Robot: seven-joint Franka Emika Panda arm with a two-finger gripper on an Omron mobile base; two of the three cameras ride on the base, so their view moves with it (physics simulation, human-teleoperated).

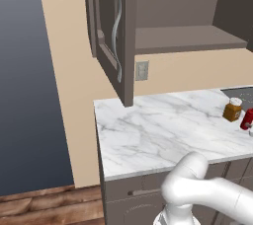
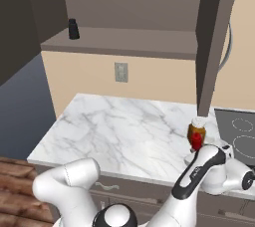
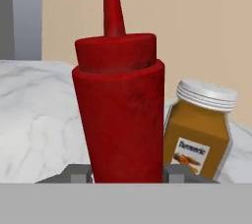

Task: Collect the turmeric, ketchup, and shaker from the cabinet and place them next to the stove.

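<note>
The ketchup (image 3: 120,115), a red squeeze bottle with a pointed nozzle, stands upright between my gripper's (image 3: 127,172) grey fingertips (image 3: 78,173), which press on both its sides. Just behind it to the right is the turmeric (image 3: 199,134), an amber jar with a cream lid. In the base views both stand on the white marble counter (image 1: 158,130) beside the stove (image 2: 241,134): turmeric (image 1: 233,109), ketchup (image 1: 247,119). A small dark shaker (image 2: 73,29) stands on the shelf of the open cabinet (image 1: 111,31). The ketchup's base is hidden.
The cabinet door (image 2: 214,37) hangs open over the counter, its lower corner just above the jars. A wall outlet (image 1: 142,70) sits on the beige wall. The counter's left end drops off to wooden floor (image 1: 44,204).
</note>
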